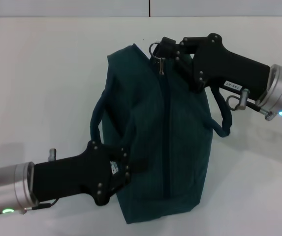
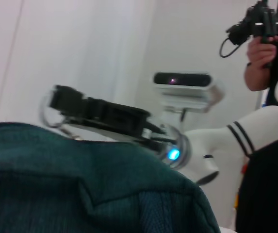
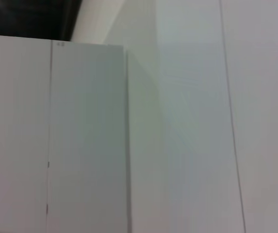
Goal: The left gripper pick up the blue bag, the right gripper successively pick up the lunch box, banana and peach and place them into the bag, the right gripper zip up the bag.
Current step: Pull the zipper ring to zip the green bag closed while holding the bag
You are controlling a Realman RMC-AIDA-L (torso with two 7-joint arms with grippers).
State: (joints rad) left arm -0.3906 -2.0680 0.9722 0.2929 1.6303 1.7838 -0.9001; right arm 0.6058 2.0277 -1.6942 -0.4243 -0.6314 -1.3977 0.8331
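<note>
Right pincer (image 1: 166,47) is clenched on the ring pull (image 1: 155,49) at the far end of the bag (image 1: 160,137). The zip line runs closed down the bag's top, so the zipping looks about done. Left pincer (image 1: 131,167) grips the bag's near-left side fabric, holding it in place on the worktop (image 1: 42,83). Lunch box, banana and peach aren't visible, presumably inside.

Risks: pulling on past the zip's end drags or tips the bag against the left grip. A left slip on loose fabric lets the bag slide. The handle (image 1: 222,120) sits under the right arm and could snag on retreat.
</note>
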